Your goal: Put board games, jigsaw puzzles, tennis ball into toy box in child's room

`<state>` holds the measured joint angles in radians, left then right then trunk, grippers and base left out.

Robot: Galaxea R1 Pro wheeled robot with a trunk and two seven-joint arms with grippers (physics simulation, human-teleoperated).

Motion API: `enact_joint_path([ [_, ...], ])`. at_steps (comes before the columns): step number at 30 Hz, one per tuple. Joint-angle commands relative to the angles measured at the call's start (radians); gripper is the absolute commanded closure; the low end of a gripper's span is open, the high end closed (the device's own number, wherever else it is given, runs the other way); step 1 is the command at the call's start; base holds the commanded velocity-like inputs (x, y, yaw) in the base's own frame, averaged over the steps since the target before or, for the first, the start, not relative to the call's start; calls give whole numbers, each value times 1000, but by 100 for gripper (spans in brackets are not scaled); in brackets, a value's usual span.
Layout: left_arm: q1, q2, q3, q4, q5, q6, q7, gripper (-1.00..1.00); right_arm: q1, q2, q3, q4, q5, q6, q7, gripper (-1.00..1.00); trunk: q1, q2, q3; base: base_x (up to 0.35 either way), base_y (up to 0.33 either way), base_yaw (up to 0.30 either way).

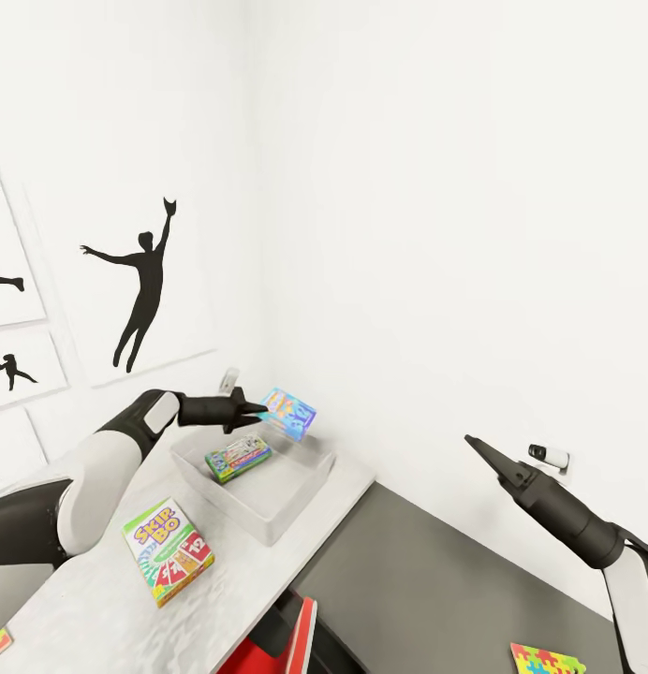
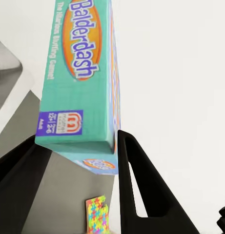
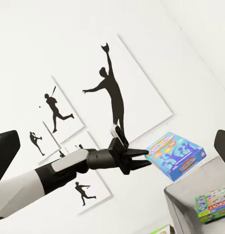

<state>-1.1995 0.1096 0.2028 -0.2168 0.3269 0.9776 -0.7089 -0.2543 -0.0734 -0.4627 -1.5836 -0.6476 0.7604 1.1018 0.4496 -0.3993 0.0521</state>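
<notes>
Balderdash box (image 1: 288, 413), the blue-and-orange board game, is sitting pinched in my left gripper (image 1: 265, 410) right now, jaws closed on one end of it, and I'm holding it in the air over the far edge of the toy box (image 1: 232, 513) on the desk (image 1: 99, 618). There's already a green game box (image 1: 238, 457) lying inside the bin, and the SKIP-BO box (image 1: 168, 549) is lying flat on the desk just beside the bin, not in yet. I'm guessing the trick here is getting the box properly above the open middle of the bin before letting go, since it's hanging pretty close to the rim and tilted, so it could clip the sloping wall and flip out the back. I'd bring it lower and a bit toward me first, then release. My right gripper (image 1: 475, 442) is hanging free off to the side with nothing in it, fingers spread apart in the right wrist view. One jigsaw puzzle (image 1: 547, 659) is lying on the desk near my right arm.
</notes>
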Motion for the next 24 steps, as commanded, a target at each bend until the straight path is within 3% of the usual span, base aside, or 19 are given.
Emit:
enact_joint_path([
  [1,0,0,3,1,-4,4,12,100,0,0,0,0,-4,9,0,-100,0,-1,0,0,0,0],
  [6,0,-1,-1,4,-19,12,142,100,-2,-3,-1,-4,1,37,-8,-100,0,-1,0,0,0,0],
  [10,0,1,-2,5,-22,21,216,100,-3,-16,-3,-6,28,156,-86,-100,0,-1,0,0,0,0],
  [17,1,14,-29,30,-30,21,233,100,-1,-28,2,-6,35,235,-130,-100,0,-1,0,0,0,0],
  [24,2,13,-63,40,-31,13,235,100,0,-24,3,-6,36,239,-131,-100,0,-1,0,0,0,0],
])
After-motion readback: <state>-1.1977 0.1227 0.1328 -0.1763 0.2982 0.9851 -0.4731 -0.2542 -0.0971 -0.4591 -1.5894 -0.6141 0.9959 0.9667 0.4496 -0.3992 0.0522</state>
